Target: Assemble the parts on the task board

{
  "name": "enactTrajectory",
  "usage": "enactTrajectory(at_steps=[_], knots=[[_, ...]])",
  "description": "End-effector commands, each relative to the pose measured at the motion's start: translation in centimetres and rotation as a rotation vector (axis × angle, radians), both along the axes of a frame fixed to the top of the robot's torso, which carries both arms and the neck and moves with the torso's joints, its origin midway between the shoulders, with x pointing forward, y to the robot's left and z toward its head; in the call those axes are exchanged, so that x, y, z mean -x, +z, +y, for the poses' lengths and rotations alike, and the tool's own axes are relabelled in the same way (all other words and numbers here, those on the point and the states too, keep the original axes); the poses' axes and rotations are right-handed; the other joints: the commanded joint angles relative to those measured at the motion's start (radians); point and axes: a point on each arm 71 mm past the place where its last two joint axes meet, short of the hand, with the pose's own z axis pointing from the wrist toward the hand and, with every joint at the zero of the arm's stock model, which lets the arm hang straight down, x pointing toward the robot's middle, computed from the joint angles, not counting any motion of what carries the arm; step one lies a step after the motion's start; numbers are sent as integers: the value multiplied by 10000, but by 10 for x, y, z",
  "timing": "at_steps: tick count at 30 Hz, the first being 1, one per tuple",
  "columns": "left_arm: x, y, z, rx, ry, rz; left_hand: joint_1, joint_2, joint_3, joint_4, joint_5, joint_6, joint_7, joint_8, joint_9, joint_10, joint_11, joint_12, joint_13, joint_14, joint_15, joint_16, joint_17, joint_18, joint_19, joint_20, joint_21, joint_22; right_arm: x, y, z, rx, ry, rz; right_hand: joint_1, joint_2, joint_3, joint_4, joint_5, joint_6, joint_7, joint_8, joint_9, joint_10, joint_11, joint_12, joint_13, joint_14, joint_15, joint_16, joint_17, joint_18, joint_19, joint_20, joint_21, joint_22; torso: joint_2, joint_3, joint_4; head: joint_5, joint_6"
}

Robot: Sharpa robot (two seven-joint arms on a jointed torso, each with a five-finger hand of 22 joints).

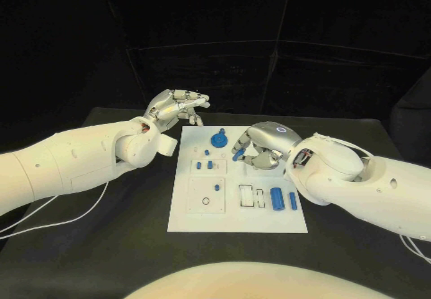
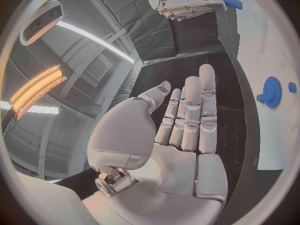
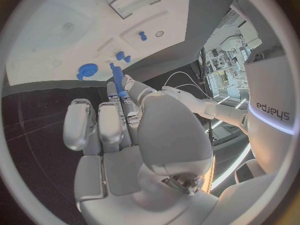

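Observation:
The white task board (image 1: 238, 215) lies mid-table. My right hand (image 1: 258, 147) hovers over its far right part and pinches a blue peg (image 1: 239, 154) between thumb and fingers; the right wrist view shows this peg (image 3: 117, 80) sticking out past the fingertips. A blue gear (image 1: 219, 137) stands near the board's far edge, also seen as the gear (image 2: 272, 91) and the gear (image 3: 87, 70). My left hand (image 1: 176, 106) is raised beyond the board's far left corner, fingers (image 2: 190, 115) straight and holding nothing. Two blue cylinders (image 1: 284, 199) lie at the near right.
Small blue pieces (image 1: 205, 165) sit left of centre on the board, and one small blue pin (image 1: 218, 186) stands in the square plate below them. Rectangular slots (image 1: 251, 196) lie beside the cylinders. White cables (image 1: 54, 208) trail over the black table at the left.

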Motion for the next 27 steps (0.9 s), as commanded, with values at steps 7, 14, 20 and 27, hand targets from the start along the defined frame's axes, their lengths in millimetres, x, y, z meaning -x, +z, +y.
enactTrajectory(at_steps=[7, 14, 20, 27], knots=[[-1, 2, -1, 103, -48, -51, 46, -9, -46, -33, -28, -5, 29, -36, -2, -98, 2, 53, -11, -61, -17, -1, -17, 136, 61, -6, -63, -16, 18, -17, 44, -269, 1644, 848, -25, -142, 137, -46, 98, -87, 88, -93, -32, 216, -150, -100, 12, 214, 10, 45, 2, -116, 6, 26, 26, -13, 16, 9, -4, 170, -87], [-1, 2, -1, 99, -33, -64, 48, 1, -59, -38, -27, -13, 30, -41, -2, -110, 4, 58, -11, -64, -14, 4, -29, 135, 67, -4, -75, -28, 32, -38, 66, 31, 2390, 1537, -42, -146, 162, -55, 124, -100, 99, -108, -37, 207, -139, -125, 12, 209, 19, 34, -21, -111, -10, 34, 16, -31, 9, 7, 4, 240, -151], [-1, 2, -2, 108, -51, -70, 48, 1, -59, -38, -27, -13, 30, -41, -2, -110, 4, 58, -11, -64, -14, 4, -29, 135, 67, -4, -75, -28, 35, -48, 73, 426, 2643, 1691, -53, -146, 175, -59, 138, -107, 104, -116, -39, 202, -134, -138, 11, 207, 23, 33, -27, -110, -16, 38, 13, -35, 11, 7, 10, 188, -140], [-1, 2, -3, 112, -74, -63, 56, 7, -62, -45, -26, -16, 30, -42, -2, -115, 4, 62, -11, -66, -14, 6, -35, 135, 70, -4, -80, -34, 34, -57, 75, 833, 2564, 1575, -79, -140, 190, -54, 159, -107, 110, -122, -41, 203, -127, -152, 13, 207, 30, 38, -22, -110, -18, 44, 15, -33, 14, 20, -9, 268, -147]])
